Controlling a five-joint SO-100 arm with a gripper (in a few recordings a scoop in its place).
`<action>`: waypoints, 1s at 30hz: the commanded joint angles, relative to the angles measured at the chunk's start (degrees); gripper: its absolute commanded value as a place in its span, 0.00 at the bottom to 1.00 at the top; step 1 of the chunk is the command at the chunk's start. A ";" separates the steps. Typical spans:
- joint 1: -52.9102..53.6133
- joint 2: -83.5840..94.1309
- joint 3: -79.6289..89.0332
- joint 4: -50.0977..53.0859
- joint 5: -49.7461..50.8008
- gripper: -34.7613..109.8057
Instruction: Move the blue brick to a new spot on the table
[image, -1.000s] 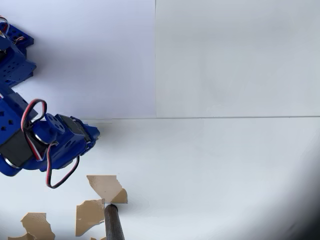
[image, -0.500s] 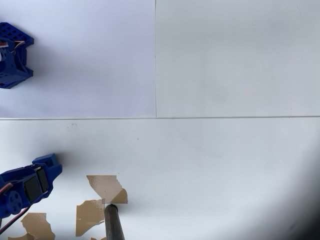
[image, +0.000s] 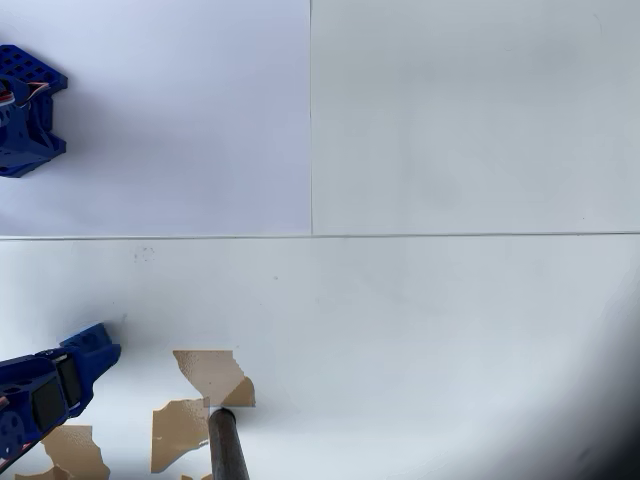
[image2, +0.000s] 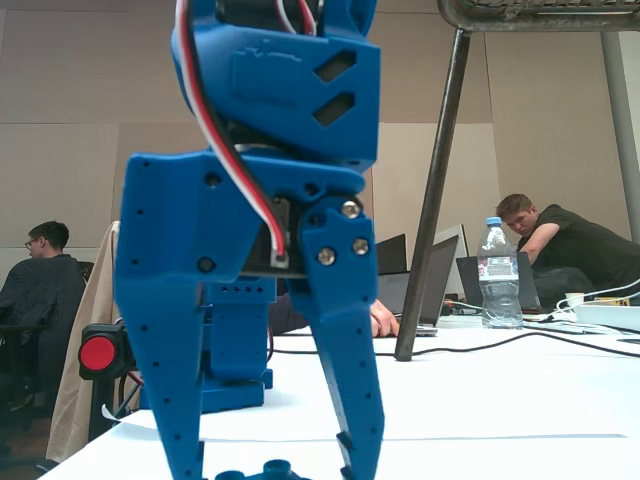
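In the fixed view the blue gripper (image2: 268, 455) is hanging close to the camera with its two fingers pointing down and standing apart, their tips reaching toward the white table (image2: 520, 400). Between those tips, at the bottom edge of the picture, the round studs of the blue brick (image2: 262, 472) are showing; the fingers are standing on either side of it with a gap, so they are not clamped on it, and whether either one is touching it cannot be told. In the overhead view the gripper (image: 88, 350) is entering from the lower left corner, lying just left of the brown chipped patches (image: 205, 385) in the table (image: 430, 330), and the arm's blue base (image: 25, 110) is sitting at the far left edge. A dark pole (image: 228, 448) is rising from the near edge beside the patches. Far back in the fixed view, a water bottle (image2: 496, 275) is standing near open laptops (image2: 440, 285), and people are sitting at both sides.
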 joint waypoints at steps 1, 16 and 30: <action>0.18 2.02 -4.66 1.05 -0.53 0.43; -27.69 33.31 15.29 12.57 -1.23 0.36; -65.65 61.08 46.67 -0.53 3.69 0.25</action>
